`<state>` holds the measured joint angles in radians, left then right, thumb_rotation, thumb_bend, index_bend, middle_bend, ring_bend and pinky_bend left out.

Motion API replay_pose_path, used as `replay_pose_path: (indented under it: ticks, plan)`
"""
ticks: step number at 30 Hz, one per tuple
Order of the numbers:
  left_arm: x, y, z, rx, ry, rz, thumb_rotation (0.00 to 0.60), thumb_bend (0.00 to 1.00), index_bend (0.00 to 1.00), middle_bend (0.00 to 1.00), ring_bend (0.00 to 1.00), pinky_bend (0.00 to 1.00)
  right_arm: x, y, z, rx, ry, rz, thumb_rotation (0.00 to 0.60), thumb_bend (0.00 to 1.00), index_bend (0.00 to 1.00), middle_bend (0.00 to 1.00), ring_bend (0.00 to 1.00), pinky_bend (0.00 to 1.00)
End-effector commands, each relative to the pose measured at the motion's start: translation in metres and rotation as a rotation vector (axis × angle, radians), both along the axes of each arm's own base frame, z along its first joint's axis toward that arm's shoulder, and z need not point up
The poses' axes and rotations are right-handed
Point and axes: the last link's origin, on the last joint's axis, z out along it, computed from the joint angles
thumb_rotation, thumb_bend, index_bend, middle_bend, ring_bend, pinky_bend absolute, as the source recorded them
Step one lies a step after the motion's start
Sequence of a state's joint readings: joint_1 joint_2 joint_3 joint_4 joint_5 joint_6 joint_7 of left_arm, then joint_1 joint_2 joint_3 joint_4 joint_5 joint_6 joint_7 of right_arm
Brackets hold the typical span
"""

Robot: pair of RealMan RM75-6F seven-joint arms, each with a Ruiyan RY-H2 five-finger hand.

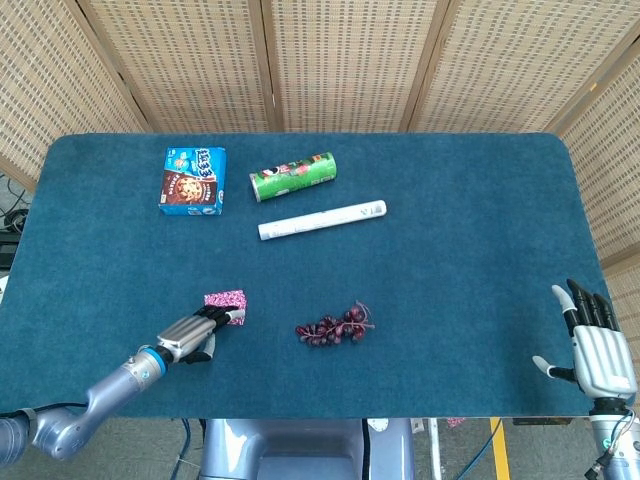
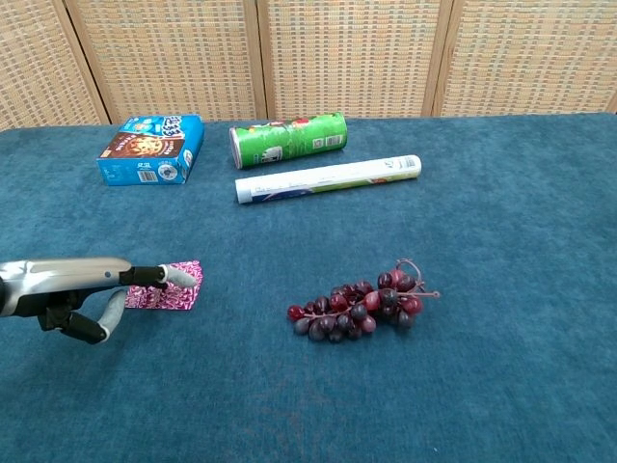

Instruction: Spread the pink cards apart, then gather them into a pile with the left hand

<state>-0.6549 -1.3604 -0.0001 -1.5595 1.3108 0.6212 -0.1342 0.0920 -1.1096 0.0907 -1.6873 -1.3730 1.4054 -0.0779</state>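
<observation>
The pink cards (image 1: 226, 300) (image 2: 166, 287), patterned in magenta and white, lay flat in one stack at the lower left of the frame, partly covered by fingertips.

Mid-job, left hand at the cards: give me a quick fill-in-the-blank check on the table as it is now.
1. The left hand has its fingertips over the pink cards, which lie to the ____ of the grapes in both views.
2. The green can lies on its ____.
3. Between the green can and the grapes lies a long ____ tube.
4. The right hand holds ____.

Missing words: left; side; white; nothing
</observation>
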Motion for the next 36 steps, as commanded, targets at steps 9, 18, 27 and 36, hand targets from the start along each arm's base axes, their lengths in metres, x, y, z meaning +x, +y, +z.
replay_pose_path:
  ticks: [9,18,27,36]
  plan:
    - [-0.016,0.015,0.006,0.036,0.021,0.065,0.600,1.00,0.00,0.00,0.00,0.00,0.000,0.000,0.000,0.000,0.000,-0.001,0.600,0.13,0.07,0.00,0.00,0.00]
    - [-0.040,0.031,0.021,0.095,0.060,0.145,0.600,1.00,0.00,0.00,0.00,0.00,0.000,0.000,0.000,0.000,0.000,-0.004,0.600,0.13,0.07,0.00,0.00,0.00]
    - [-0.036,0.031,0.040,0.143,-0.008,0.136,0.600,1.00,0.00,0.00,0.00,0.00,0.000,0.000,0.000,-0.001,0.001,-0.005,0.600,0.13,0.07,0.00,0.00,0.00]
    - [-0.011,0.011,0.044,0.100,-0.081,0.034,0.600,1.00,0.00,0.00,0.00,0.00,0.000,0.000,0.000,-0.001,0.001,-0.005,0.600,0.13,0.07,0.00,0.00,0.00]
